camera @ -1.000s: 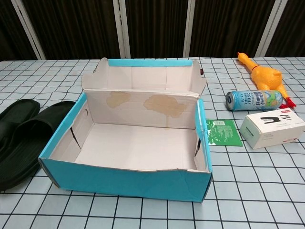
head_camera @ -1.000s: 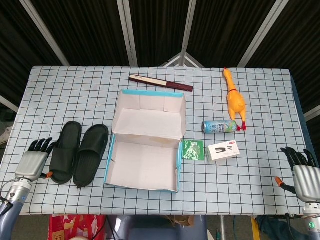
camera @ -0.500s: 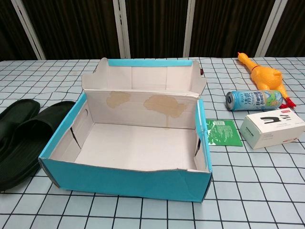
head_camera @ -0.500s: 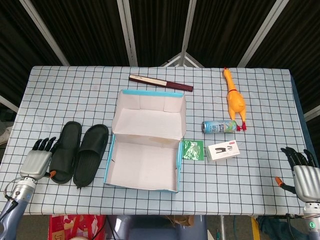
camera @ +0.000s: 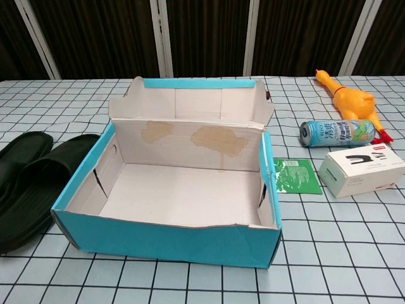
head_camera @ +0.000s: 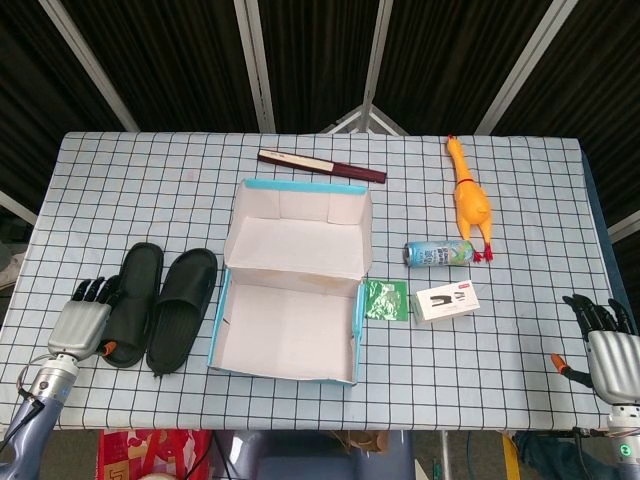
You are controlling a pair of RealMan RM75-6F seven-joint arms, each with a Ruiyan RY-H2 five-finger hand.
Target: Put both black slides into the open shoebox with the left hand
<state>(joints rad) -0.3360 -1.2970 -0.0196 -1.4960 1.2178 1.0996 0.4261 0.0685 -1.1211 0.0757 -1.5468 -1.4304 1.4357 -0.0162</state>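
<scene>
The left hand [head_camera: 82, 322], fingers apart, is hovering just beside the outer black slide [head_camera: 131, 303] near the table's [head_camera: 150, 190] left edge; the right hand [head_camera: 606, 347] is also spread.

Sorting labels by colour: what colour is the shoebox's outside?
The shoebox is teal blue outside, clearest in the chest view.

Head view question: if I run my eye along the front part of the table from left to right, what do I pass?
left hand → black slides → open shoebox → green packet → white box → right hand
</scene>
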